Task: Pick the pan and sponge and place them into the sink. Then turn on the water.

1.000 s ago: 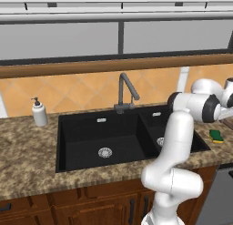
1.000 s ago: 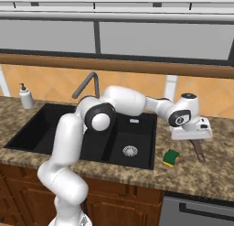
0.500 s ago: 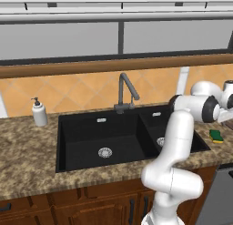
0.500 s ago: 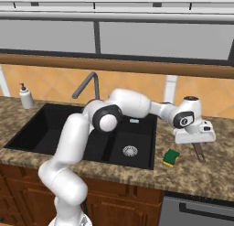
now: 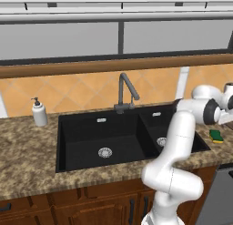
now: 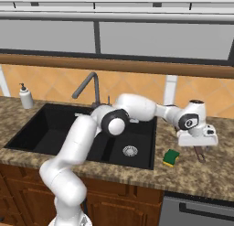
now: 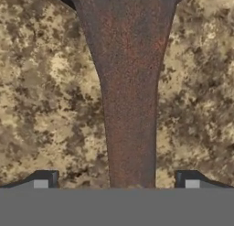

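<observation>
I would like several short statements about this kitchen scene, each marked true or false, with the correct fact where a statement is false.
1. The sponge already lies inside the sink. False: it rests on the counter, to the right of the sink.
2. The gripper is open, with one finger on each side of the handle of the pan. True.
3. Water runs from the faucet. False: no stream shows, and both basins look dry.
4. The soap dispenser stands on the counter to the left of the sink. True.
5. The pan is lifted into the air. False: its handle lies on the counter, below the gripper.
</observation>
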Robot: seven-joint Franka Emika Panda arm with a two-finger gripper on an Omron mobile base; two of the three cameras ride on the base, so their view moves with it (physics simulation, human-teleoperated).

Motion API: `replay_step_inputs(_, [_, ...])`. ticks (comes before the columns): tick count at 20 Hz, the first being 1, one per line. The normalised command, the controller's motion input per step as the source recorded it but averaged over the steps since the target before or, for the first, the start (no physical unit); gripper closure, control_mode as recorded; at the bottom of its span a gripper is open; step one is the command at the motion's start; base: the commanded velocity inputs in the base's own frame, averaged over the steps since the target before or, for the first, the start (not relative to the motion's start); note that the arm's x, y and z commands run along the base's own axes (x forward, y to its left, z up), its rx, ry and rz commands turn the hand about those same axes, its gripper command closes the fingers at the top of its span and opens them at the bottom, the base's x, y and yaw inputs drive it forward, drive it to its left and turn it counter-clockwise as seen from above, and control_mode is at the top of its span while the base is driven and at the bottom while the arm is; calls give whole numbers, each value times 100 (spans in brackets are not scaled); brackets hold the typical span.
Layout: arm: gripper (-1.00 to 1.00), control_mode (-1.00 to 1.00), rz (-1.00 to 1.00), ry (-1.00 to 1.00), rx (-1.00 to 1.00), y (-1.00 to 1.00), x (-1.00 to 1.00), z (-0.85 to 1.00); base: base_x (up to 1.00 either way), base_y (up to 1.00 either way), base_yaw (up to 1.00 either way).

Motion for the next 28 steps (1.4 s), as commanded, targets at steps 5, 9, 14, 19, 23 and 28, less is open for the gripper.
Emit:
replay_step_inputs(5, [-100, -100, 0, 3, 8, -11, 13, -25, 0, 0, 0])
replay_step_inputs(9, [-100, -100, 0, 0, 4, 0, 6, -31, 0, 0, 0])
replay_step_inputs(14, [100, -100, 0, 1, -1, 0, 1, -9, 0, 0, 0])
replay_step_inputs(19, [100, -100, 0, 1, 0, 29, 3, 0, 0, 0, 0])
replay_step_inputs(23, [100, -100, 5, 0, -1, 48, -7, 0, 0, 0, 0])
replay_step_inputs(28, [100, -100, 9, -15, -1, 51, -39, 2, 0, 0, 0])
